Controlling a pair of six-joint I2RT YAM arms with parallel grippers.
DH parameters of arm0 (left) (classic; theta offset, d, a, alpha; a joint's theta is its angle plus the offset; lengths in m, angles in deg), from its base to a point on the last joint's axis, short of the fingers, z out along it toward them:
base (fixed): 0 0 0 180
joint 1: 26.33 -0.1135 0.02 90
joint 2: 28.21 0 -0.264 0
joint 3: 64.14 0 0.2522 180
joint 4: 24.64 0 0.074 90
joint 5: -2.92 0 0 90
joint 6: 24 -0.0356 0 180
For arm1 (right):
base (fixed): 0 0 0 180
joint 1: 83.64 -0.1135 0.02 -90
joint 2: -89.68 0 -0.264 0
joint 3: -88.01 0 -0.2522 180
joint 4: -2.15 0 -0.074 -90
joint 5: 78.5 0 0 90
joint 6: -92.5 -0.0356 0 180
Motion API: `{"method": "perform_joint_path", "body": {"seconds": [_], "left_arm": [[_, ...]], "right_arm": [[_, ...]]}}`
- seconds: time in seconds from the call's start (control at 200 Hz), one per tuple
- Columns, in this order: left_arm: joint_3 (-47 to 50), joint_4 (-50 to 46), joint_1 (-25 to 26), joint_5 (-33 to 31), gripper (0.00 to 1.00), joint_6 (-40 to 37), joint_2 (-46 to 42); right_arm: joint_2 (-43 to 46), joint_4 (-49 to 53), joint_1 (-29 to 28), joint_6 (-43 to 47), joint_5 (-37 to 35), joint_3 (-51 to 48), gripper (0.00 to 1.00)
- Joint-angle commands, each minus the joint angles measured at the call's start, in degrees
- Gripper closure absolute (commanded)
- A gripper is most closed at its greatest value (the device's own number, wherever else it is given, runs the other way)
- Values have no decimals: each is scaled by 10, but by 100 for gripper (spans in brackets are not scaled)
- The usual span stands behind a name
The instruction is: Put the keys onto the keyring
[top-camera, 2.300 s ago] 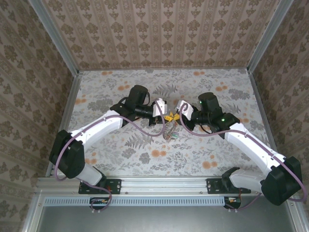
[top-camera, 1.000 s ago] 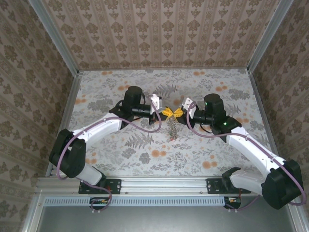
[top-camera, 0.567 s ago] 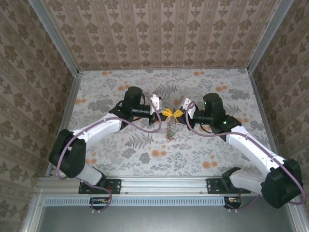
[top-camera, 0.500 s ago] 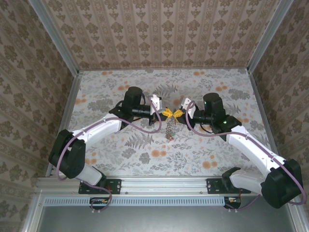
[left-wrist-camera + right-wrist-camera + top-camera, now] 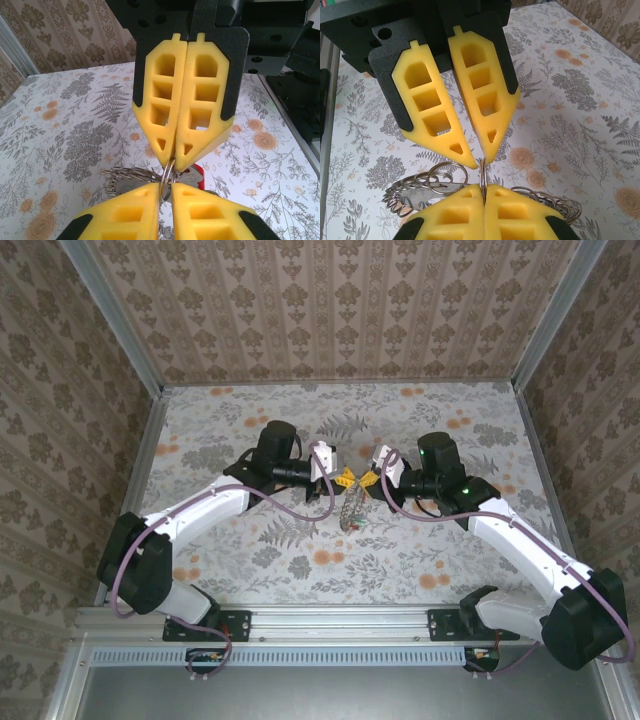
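Note:
My two grippers meet tip to tip above the table's middle, the left gripper (image 5: pixel 338 478) facing the right gripper (image 5: pixel 368 481). In the right wrist view my right gripper (image 5: pixel 483 189) is shut on a small split ring (image 5: pixel 482 174) standing edge-on. The left gripper (image 5: pixel 166 186) has its yellow fingers slightly parted, with that split ring (image 5: pixel 168 175) in the narrow gap. The coiled silvery keyring (image 5: pixel 127 175) hangs below with the keys; a red key head (image 5: pixel 201 174) and a metal blade (image 5: pixel 432 189) show. The bundle (image 5: pixel 347 510) dangles toward the table.
The floral tablecloth (image 5: pixel 300 560) lies under both arms. Patterned walls close in the back and both sides, with a metal rail (image 5: pixel 330 625) along the near edge. Purple cables loop beside each arm.
Both grippers rose from the table with the bundle earlier and have stayed tip to tip. In the last half second the pair shifted slightly and the hanging bundle swung a little.

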Motion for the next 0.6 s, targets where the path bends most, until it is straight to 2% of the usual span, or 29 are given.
{"method": "perform_joint_path", "body": {"seconds": [0.0, 0.51, 0.595], "left_arm": [[-18, -26, 3, -3, 79, -26, -9], [-19, -13, 4, -20, 77, -15, -4], [-17, -4, 5, -31, 73, -6, -1]], "right_arm": [[-2, -1, -4, 8, -3, 25, 100], [6, -2, -5, 25, -42, 21, 100], [5, 4, -5, 36, -39, 23, 100]]}}
